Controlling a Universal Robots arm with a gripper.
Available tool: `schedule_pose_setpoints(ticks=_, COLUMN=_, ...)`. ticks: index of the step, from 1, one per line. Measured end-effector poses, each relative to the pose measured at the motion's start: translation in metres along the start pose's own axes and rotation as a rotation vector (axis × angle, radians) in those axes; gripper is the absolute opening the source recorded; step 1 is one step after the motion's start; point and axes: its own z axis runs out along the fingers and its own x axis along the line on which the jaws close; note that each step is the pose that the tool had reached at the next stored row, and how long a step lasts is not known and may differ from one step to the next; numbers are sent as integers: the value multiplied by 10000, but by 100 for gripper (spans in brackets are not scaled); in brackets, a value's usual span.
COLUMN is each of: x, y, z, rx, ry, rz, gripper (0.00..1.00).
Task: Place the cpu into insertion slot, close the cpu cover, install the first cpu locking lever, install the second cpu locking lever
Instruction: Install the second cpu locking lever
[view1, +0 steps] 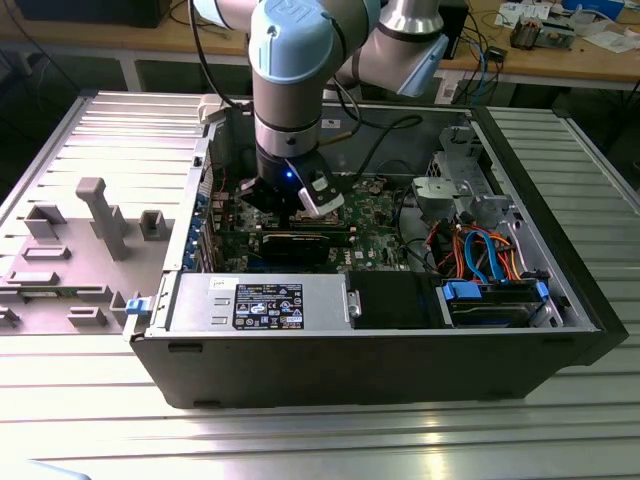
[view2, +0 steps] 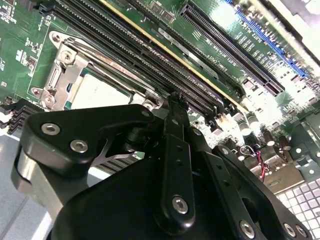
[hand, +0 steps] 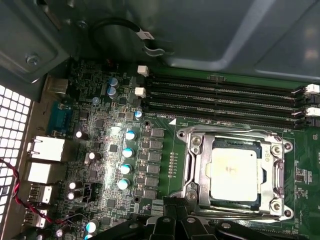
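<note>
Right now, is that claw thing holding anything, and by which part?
It cannot be told. The gripper sits low beside the cpu cover, with the cpu already seated; whether anything is grasped does not show.

Long black memory slots (hand: 225, 100) ran just beyond the claw on the green board. A grey power supply (view1: 258, 302) and blue-orange cables (view1: 480, 250) lay farther off.

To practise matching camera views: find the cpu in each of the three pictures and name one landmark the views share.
Exterior view: hidden behind the arm's wrist inside the open case.
First wrist view: the cpu lies in the silvery cpu cover, beside the memory slots.
Second wrist view: cpu just beyond the gripper.
Shared landmark: the long black memory slots.
</note>
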Motion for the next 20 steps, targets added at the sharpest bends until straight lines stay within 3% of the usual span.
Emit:
schedule_pose_setpoints(ticks=3, x=2, y=1, z=3, rx=-76, ry=-11, rz=0, gripper=11)
schedule_pose_setpoints(ticks=5, x=3, y=-11, z=1, rx=-81, ry=-13, rz=-2, gripper=11)
schedule_pose_setpoints(ticks=8, x=4, y=-6, z=-61, rx=-79, ry=-11, rz=-1, gripper=11)
schedule_pose_setpoints(ticks=20, x=9, y=-110, z=-84, rx=-107, ry=-5, rz=12, gripper=11)
